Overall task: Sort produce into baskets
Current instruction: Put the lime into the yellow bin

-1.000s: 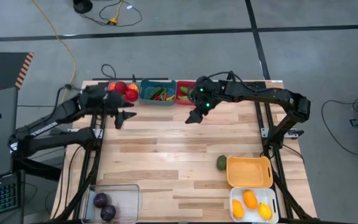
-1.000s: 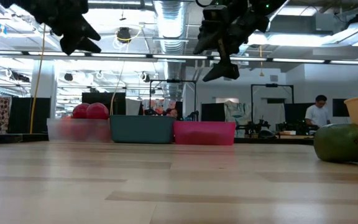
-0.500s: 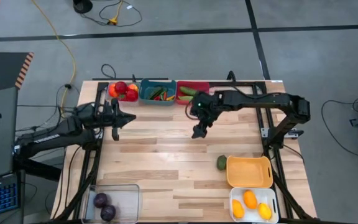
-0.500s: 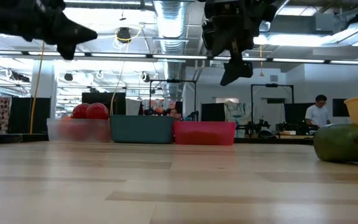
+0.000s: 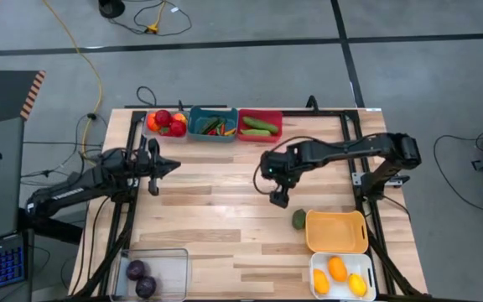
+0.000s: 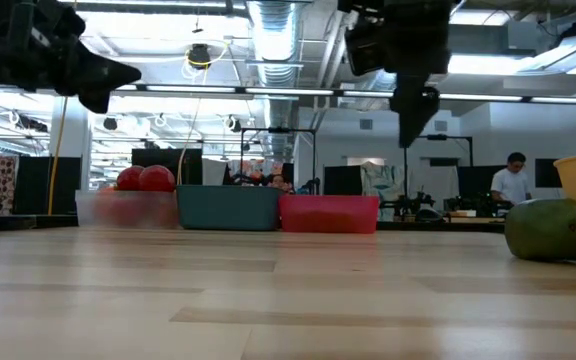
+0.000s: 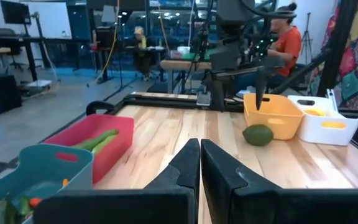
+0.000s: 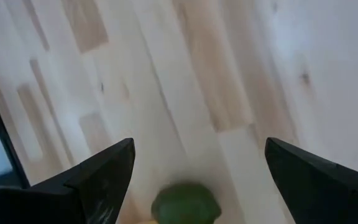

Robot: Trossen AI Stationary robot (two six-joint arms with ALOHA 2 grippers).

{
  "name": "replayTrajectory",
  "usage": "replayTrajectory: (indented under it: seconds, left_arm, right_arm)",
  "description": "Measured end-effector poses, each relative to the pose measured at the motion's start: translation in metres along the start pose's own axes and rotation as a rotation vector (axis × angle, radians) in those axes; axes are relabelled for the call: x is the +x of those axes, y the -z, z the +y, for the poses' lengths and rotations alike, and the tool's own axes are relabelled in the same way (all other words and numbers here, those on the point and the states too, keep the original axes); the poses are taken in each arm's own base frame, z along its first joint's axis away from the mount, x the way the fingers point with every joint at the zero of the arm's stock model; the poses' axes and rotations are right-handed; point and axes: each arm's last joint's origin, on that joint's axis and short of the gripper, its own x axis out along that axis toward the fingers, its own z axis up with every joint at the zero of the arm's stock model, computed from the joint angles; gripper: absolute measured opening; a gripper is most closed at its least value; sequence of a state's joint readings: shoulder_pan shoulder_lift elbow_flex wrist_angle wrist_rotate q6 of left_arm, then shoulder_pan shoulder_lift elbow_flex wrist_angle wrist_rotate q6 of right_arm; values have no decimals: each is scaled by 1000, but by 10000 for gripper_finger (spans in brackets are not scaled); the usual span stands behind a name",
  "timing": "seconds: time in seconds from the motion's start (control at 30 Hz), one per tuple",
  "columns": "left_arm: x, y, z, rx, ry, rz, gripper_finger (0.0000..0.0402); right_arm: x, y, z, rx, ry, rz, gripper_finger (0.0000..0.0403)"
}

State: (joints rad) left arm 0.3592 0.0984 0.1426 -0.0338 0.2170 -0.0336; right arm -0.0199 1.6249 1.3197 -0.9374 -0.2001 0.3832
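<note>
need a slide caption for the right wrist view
Open right gripper above the wooden table, its fingers framing a lone green fruit.

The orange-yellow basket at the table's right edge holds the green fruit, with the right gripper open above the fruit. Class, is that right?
Not quite. In the high view the green fruit lies on the table beside the empty orange-yellow basket, not in it. The right gripper is indeed open, close above the fruit.

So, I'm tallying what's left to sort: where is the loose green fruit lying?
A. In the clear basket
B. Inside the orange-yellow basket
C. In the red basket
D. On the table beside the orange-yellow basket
D: the green fruit lies on the bare table, just outside the orange-yellow basket.
</note>
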Motion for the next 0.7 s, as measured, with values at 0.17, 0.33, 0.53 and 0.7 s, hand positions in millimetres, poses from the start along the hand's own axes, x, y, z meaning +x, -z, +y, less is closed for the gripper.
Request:
replayTrajectory:
  seconds: [0.17,0.33,0.53,0.7]
  left_arm:
    - [-3,11,-1,9,13,-25,0]
    - [-1,27,0,8,11,7,0]
    - [0,29,0,97,33,-48,0]
    - [1,28,0,170,31,-61,0]
  right_arm:
    - [4,11,17,-55,-2,45,386]
    - [8,22,37,-128,32,45,386]
    - [11,35,56,-178,112,17,386]
    - [12,42,64,-120,130,26,386]
